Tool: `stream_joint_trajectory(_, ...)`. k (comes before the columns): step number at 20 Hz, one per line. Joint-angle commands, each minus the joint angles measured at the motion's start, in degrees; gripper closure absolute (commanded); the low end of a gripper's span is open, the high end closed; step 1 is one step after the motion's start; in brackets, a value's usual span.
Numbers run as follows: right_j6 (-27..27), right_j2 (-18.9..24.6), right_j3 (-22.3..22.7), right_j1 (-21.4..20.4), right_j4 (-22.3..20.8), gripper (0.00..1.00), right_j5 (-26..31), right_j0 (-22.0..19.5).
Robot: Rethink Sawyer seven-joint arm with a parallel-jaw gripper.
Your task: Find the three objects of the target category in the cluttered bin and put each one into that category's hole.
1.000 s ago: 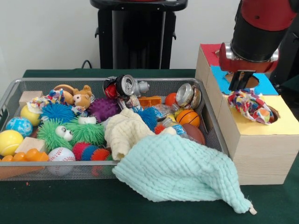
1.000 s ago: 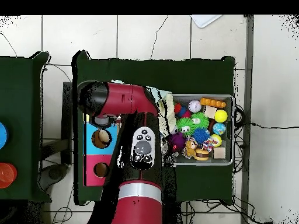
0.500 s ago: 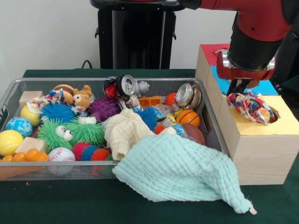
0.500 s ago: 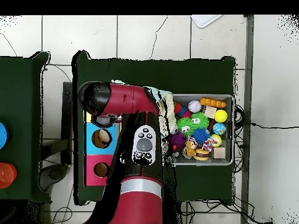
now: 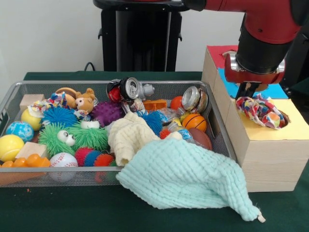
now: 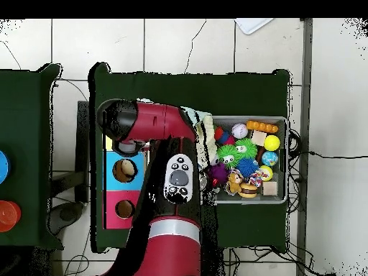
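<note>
Placing step. Gripper (image 5: 250, 90) sits just above the rope toy (image 5: 261, 109), which lies bunched at the yellow hole on the box (image 5: 270, 154), right of the bin (image 5: 211, 121) (grip state unclear). Next: push toy fully in.

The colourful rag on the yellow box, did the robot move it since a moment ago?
Hardly. The rag lies over the hole in the yellow box top as before, only a little more bunched. The gripper sank slightly and now hangs just above the rag's edge; whether it grips the rag cannot be seen. The toys, the cloths and the bin stayed put.
</note>
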Motion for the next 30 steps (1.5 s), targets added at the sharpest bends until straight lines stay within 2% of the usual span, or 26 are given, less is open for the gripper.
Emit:
stream_joint_trajectory(1, 15.03, 6.36, -5.27, 5.29, 5.15, 1.00, -3.74, 1.27)
stream_joint_trajectory(13, 16.65, 6.22, -6.78, 5.57, 7.94, 1.00, -4.30, 2.16)
stream_joint_trajectory(19, 15.63, 5.49, -6.98, 8.26, 8.31, 1.00, -7.47, 2.14)
stream_joint_trajectory(23, 14.66, 5.12, -6.87, 8.33, 9.01, 1.00, -6.98, 2.07)
stream_joint_trajectory(26, 13.41, 4.18, -6.38, 10.55, 7.73, 1.00, -9.06, 2.02)
stream_joint_trajectory(30, 12.52, 2.36, -8.62, 15.31, 5.28, 1.00, -10.63, 1.84)
